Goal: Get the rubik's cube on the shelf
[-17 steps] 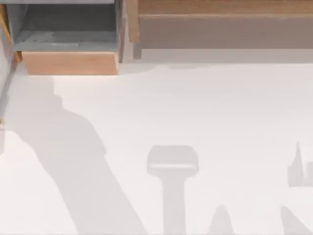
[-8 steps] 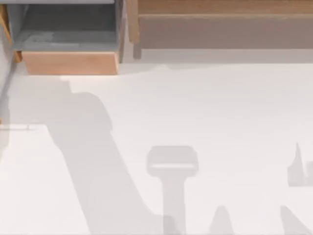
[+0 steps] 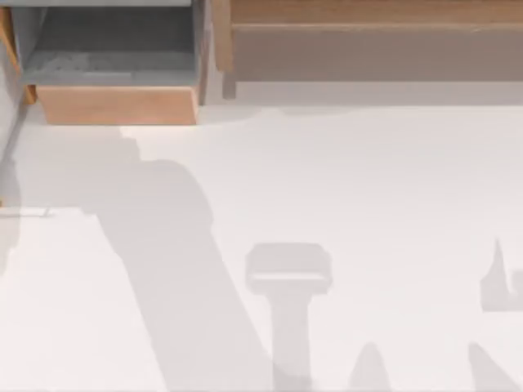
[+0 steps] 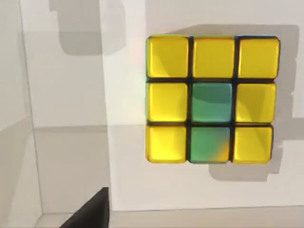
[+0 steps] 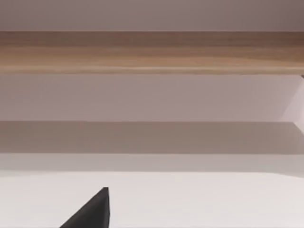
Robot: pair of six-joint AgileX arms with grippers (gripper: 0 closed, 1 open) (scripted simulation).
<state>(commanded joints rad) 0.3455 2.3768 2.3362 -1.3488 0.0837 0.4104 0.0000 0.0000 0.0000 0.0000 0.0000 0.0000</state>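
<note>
The rubik's cube (image 4: 211,99) lies flat on the white table in the left wrist view, its upper face yellow with two green squares. A dark part of my left gripper (image 4: 90,213) shows at that picture's edge, apart from the cube and holding nothing that I can see. The shelf (image 3: 368,11), a long light-brown plank with a grey-brown front, runs along the table's far right in the top view. It also spans the right wrist view as a wooden band (image 5: 152,52). A dark part of my right gripper (image 5: 90,213) shows in front of it.
A grey box compartment with a light wood front (image 3: 114,104) stands at the far left, beside the shelf's end. Arm shadows fall across the white table (image 3: 368,180). A pale vertical edge (image 4: 107,118) runs close beside the cube.
The broad shadow on the table's left side has swept to the right in the top view. The shadows at the lower middle and right have stayed put.
</note>
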